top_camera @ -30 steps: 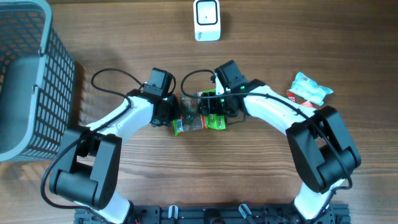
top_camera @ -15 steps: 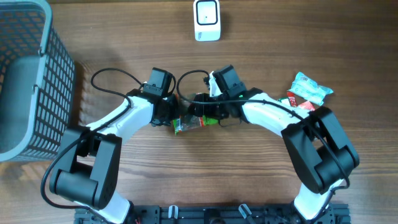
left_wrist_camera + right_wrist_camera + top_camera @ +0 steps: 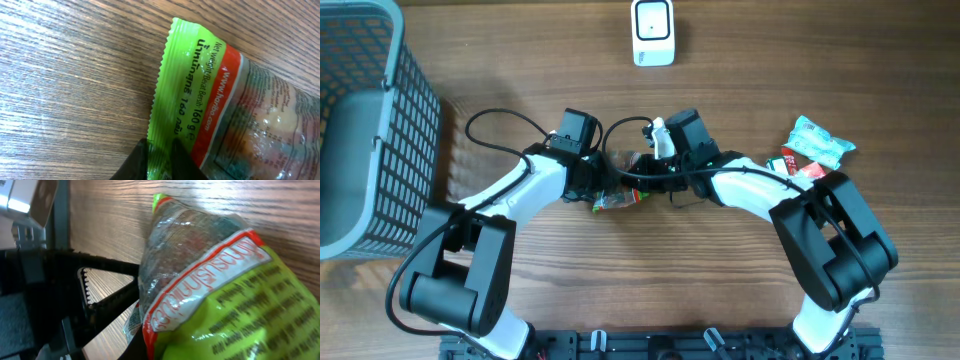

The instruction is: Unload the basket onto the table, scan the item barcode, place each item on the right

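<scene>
Far left on my overhead view, a grey mesh basket (image 3: 360, 130) stands on the wooden table (image 3: 520, 300). The left tool (image 3: 600, 188) is near the table's middle, clamped tight on the green serrated end of a Haribo gummy bag (image 3: 618, 200). In the left wrist view its dark fingers (image 3: 181, 160) pinch that edge, and the bag's red band and clear window run off to the right. The bag lies between the two tools. Well apart from it, toward the far edge, is the white scanner (image 3: 653, 32). The right tool (image 3: 657, 180) sits over the bag's other end. Its wrist view is filled by crinkled wrapper, and it has just closed on the bag. Further right lie a pale blue-green snack packet (image 3: 820, 140) and a red packet (image 3: 796, 163), just beside each other.
</scene>
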You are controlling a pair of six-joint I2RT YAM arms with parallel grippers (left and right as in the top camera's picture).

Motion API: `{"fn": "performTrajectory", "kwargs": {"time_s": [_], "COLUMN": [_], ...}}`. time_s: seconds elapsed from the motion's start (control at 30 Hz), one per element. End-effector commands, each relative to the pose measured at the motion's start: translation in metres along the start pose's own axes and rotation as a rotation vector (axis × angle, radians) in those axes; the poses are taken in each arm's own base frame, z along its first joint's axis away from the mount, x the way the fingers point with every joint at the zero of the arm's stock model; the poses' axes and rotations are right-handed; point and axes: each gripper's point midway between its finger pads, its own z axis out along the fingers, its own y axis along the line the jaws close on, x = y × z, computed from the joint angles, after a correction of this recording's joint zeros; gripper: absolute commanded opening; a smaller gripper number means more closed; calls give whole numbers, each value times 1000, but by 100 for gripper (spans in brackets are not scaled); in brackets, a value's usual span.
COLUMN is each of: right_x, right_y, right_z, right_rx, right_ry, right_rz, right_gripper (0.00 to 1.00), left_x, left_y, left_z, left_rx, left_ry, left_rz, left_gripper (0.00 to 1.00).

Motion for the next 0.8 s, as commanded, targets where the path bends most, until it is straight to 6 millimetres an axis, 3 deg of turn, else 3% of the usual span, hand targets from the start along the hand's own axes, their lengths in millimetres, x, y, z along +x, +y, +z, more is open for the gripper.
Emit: {"fn": "performTrajectory", "kwargs": {"time_s": [0.0,0.03,0.27,0.37,0.4,0.5,0.67,0.77], "right_x": [10,10,5,3,3,-7,-17,-9], "right_y": [14,12,13,25,27,26,61,70], "right_z": [4,3,-18,-36,-41,-61,-112,-126], "right_rx": [-72,-69,-188,-314,-307,-145,-36,-22], "right_ry": [51,51,85,80,68,-8,-130,-131], "right_rz": [-95,-75,-51,-235,-304,-474,-750,-888], "right_gripper": [10,4,4,4,4,4,4,4], "left_x": [15,11,-27,-37,-39,-54,-90,-98], "left_y": [20,20,24,31,33,48,84,96], "left_z": [13,8,-47,-66,-72,-87,-117,-121], "left_rx": [-68,-64,-5,7,10,1,-22,-24], "left_ry": [61,53,-69,-111,-125,-155,-216,-242], "left_rz": [-19,-27,-25,-43,-43,-52,-166,-201], "left_gripper": [11,11,18,21,26,44,49,57]}}
